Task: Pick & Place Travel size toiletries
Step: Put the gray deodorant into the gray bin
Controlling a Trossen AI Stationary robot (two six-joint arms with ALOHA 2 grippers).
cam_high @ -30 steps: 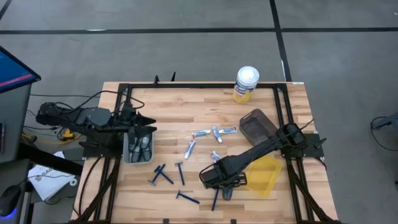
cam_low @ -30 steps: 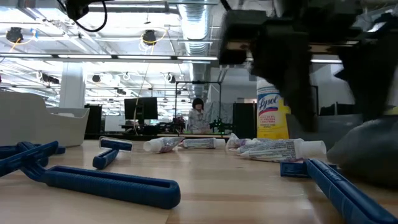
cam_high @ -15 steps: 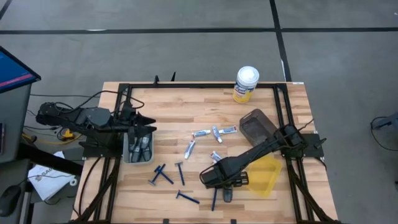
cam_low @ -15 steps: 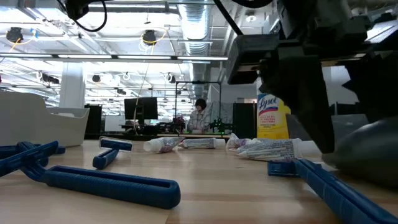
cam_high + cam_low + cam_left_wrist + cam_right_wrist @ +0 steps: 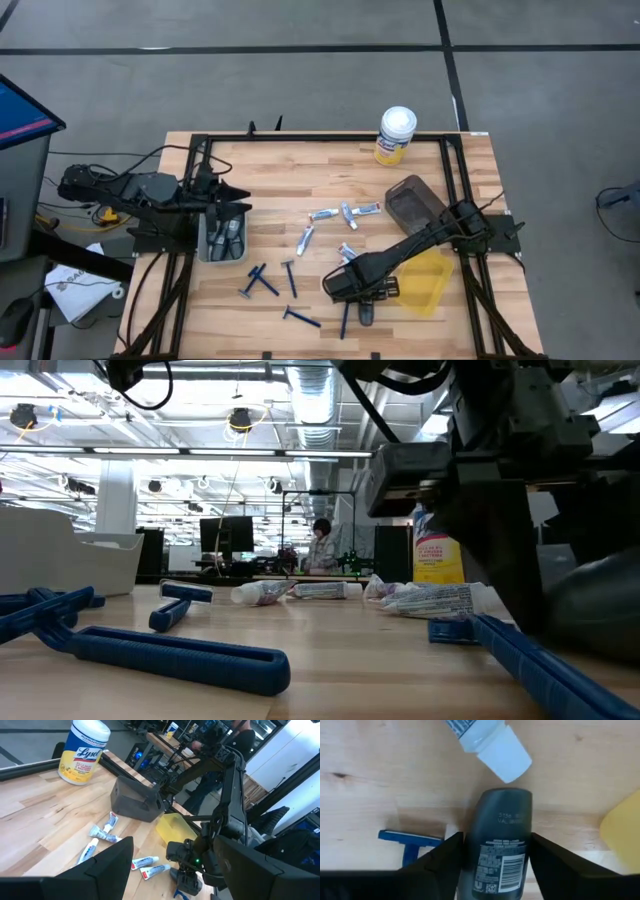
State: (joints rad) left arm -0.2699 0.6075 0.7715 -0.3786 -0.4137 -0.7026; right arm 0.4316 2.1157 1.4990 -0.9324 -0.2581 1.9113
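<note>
My right gripper (image 5: 352, 288) (image 5: 497, 845) is down at the table's near middle, its fingers on either side of a dark grey oval piece (image 5: 497, 840) (image 5: 366, 312) that lies flat on the wood. A white-capped tube (image 5: 492, 747) lies just beyond it, and a blue razor (image 5: 410, 842) lies beside it. More blue razors (image 5: 262, 282) and small tubes (image 5: 322, 214) are scattered over the middle of the table. My left gripper (image 5: 235, 207) (image 5: 175, 870) hangs open above a grey bin (image 5: 205, 245) that holds dark grey pieces. My right gripper has the dark grey piece between its two fingers (image 5: 445, 865), which stand against its two long sides (image 5: 470, 855). The fingers come steeply from above and lie across the piece. The piece lies on the table with its printed label up.
A yellow tray (image 5: 428, 282) lies right beside my right gripper, and a dark container (image 5: 412, 200) stands behind it. A yellow canister with a white lid (image 5: 396, 135) stands at the far edge. Black frame rails (image 5: 300, 138) run along the table's sides.
My right gripper has come down a little over the dark grey piece. The blue razor next to it has slid slightly toward the table's left.
</note>
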